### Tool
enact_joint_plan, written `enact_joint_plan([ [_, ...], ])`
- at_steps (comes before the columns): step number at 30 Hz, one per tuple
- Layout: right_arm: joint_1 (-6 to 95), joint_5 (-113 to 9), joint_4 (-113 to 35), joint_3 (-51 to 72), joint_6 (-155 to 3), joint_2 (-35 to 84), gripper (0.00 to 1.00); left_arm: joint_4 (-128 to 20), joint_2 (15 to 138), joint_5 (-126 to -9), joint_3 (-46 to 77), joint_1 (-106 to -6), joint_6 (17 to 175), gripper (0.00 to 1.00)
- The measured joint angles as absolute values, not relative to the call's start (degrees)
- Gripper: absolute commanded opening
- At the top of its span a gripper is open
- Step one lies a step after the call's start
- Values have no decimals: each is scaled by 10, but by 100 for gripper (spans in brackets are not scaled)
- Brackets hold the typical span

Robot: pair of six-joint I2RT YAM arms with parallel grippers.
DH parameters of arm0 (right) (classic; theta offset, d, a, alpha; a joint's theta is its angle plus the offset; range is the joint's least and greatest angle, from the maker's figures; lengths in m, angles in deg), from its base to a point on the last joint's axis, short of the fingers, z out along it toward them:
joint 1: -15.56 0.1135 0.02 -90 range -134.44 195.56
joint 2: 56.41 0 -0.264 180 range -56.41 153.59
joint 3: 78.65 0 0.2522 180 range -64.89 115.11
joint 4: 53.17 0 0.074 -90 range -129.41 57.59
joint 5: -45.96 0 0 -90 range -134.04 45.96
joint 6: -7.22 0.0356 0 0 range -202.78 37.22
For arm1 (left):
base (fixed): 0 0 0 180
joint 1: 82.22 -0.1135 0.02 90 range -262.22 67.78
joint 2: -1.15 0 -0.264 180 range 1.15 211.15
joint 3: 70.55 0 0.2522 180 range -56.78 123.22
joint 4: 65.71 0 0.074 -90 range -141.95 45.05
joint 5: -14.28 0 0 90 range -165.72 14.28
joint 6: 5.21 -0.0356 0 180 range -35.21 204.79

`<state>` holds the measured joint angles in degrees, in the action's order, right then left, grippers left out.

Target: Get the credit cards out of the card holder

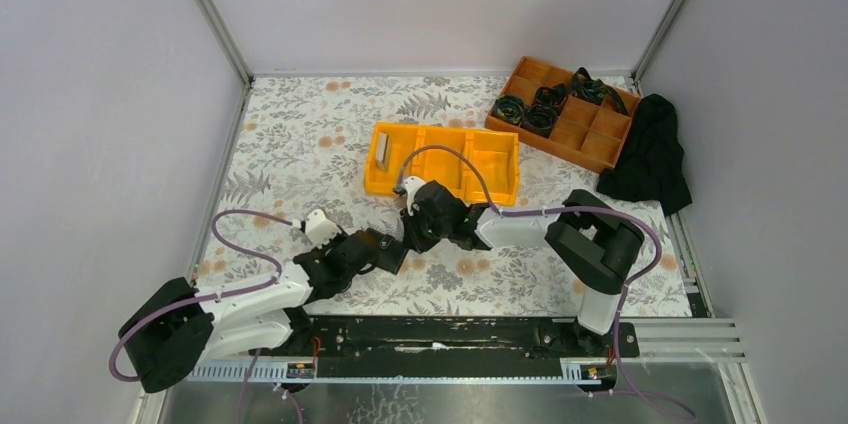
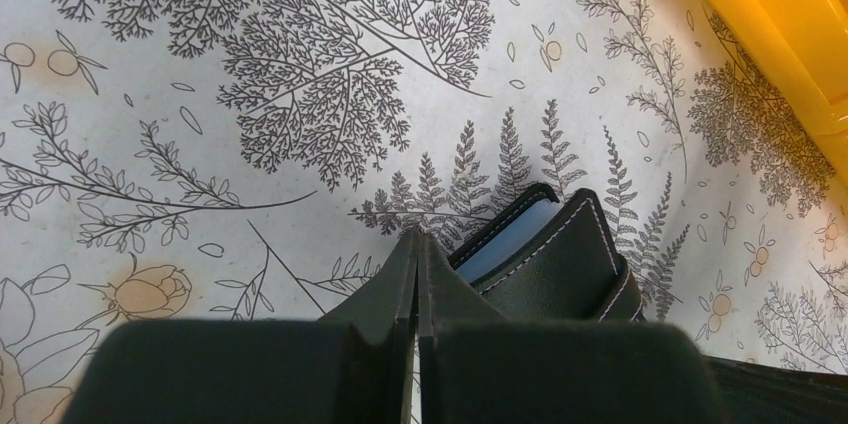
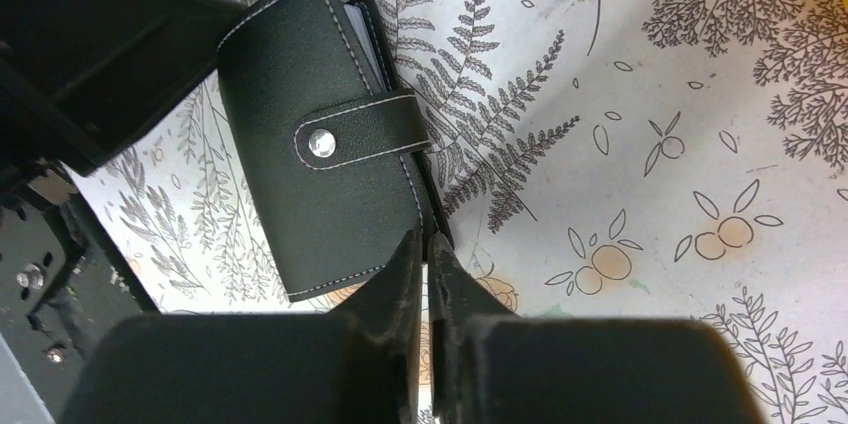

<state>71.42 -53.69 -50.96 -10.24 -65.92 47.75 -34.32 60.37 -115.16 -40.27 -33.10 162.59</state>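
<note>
The card holder (image 3: 325, 144) is a small black folder with white stitching, lying closed on the floral table with its strap snapped. In the left wrist view (image 2: 565, 259) a pale sleeve edge shows inside it. In the top view it is mostly hidden between the two grippers. My left gripper (image 2: 417, 237) is shut and empty, its tips just left of the holder. My right gripper (image 3: 425, 236) is shut, its tips at the holder's far right corner. A pale grey card (image 1: 382, 149) stands in the left compartment of the yellow bin (image 1: 495, 176).
An orange-brown divided tray (image 1: 600, 134) with black coiled items sits at the back right. A black cloth (image 1: 652, 154) lies beside it. The yellow bin's edge (image 2: 790, 44) is close beyond the holder. Both arms crowd the table's near middle.
</note>
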Motion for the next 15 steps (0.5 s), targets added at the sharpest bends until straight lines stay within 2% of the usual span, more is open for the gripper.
enact_joint_plan([
  [5, 713, -536, -522, -112, -653, 472, 0, -360, 611, -1155, -405, -331, 1620, 3],
  [7, 713, -536, -527, -123, -649, 463, 0, -366, 614, -1157, -405, -331, 1617, 17],
  [10, 714, -526, -524, -143, -643, 439, 0, -378, 619, -1161, -403, -331, 1608, 57],
  [11, 714, -517, -517, -148, -642, 430, 0, -381, 620, -1162, -400, -331, 1602, 65],
  [13, 714, -491, -510, -162, -634, 408, 0, -389, 622, -1164, -392, -331, 1588, 76],
  [15, 712, -471, -509, -180, -624, 381, 0, -400, 626, -1153, -384, -331, 1567, 80],
])
